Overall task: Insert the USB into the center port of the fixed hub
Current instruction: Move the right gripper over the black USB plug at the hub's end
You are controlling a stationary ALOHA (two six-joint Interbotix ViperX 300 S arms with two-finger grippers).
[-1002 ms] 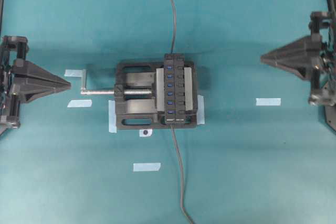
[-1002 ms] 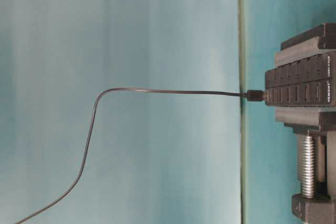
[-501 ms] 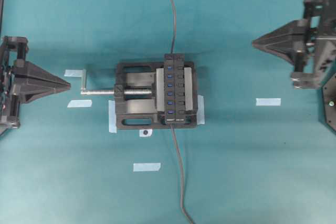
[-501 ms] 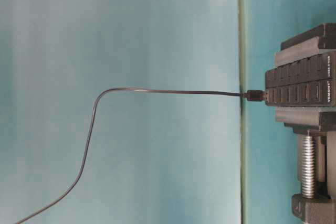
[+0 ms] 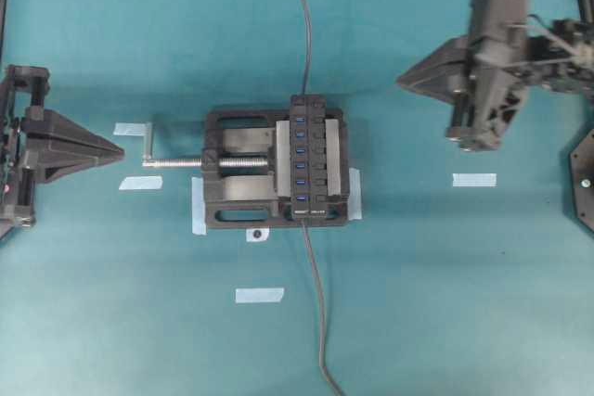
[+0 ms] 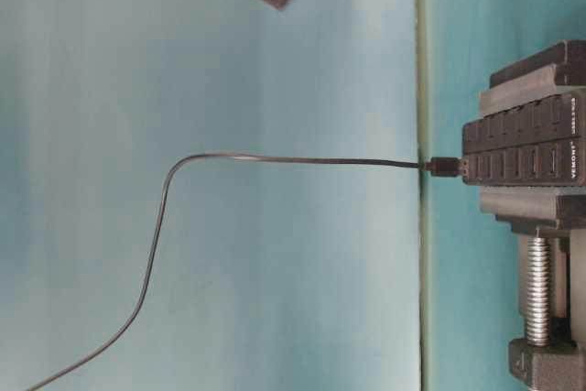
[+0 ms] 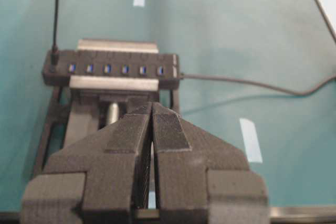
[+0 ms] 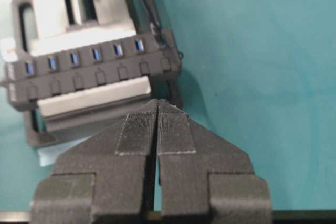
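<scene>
Clearly, neither arm holds anything: the left gripper [image 7: 152, 109] and right gripper [image 8: 157, 103] both show jaws pressed together and empty. The hub [image 5: 310, 157] sits clamped in the vise [image 5: 243, 169] on the counter [image 5: 445, 275]. I cannot pick out the loose USB plug; only cables [image 5: 316, 294] leaving both hub ends show. The center port [image 5: 301, 158] looks free. To do this well, find the plug first, spread the jaws before descending, and grasp it squarely behind its tip.
</scene>
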